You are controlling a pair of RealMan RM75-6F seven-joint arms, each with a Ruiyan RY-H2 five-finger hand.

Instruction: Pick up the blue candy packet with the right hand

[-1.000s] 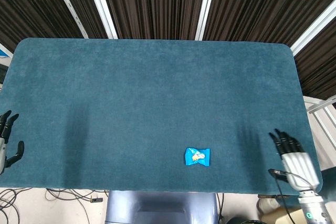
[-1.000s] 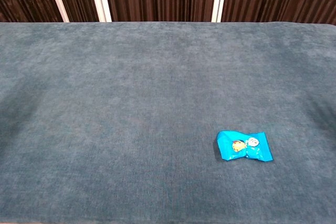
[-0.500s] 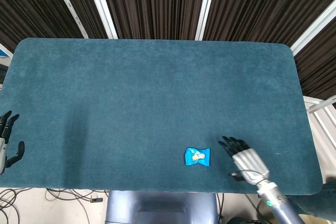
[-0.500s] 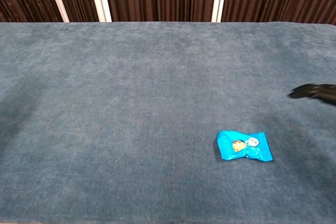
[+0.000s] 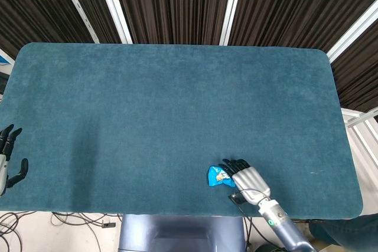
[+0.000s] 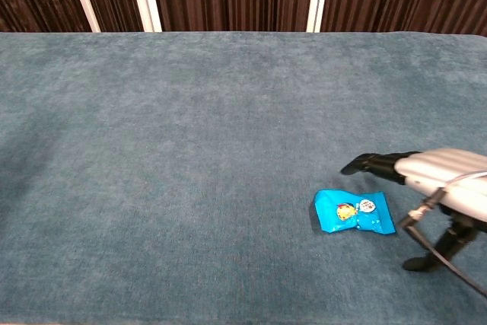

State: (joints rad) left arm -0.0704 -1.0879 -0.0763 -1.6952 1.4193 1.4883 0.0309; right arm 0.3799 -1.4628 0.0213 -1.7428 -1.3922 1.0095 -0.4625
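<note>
The blue candy packet (image 5: 217, 175) (image 6: 354, 212) lies flat on the teal table cloth (image 5: 177, 104) near the front edge, right of centre. My right hand (image 5: 245, 178) (image 6: 435, 182) hovers at the packet's right end with its fingers stretched out and apart, holding nothing. In the head view the hand hides the packet's right end. In the chest view its dark fingertips (image 6: 365, 164) reach just past the packet's far right corner, and the thumb (image 6: 440, 252) hangs down to the packet's right. My left hand (image 5: 7, 159) stays above the table's left end, fingers apart and empty.
The table's front edge (image 5: 177, 213) runs just below the packet. Loose cables (image 5: 59, 219) lie on the floor under it. A dark slatted wall with white strips (image 5: 230, 4) stands behind the table.
My right hand has swept left from the table's right edge to the packet's right end. The packet and my left hand have not moved.
</note>
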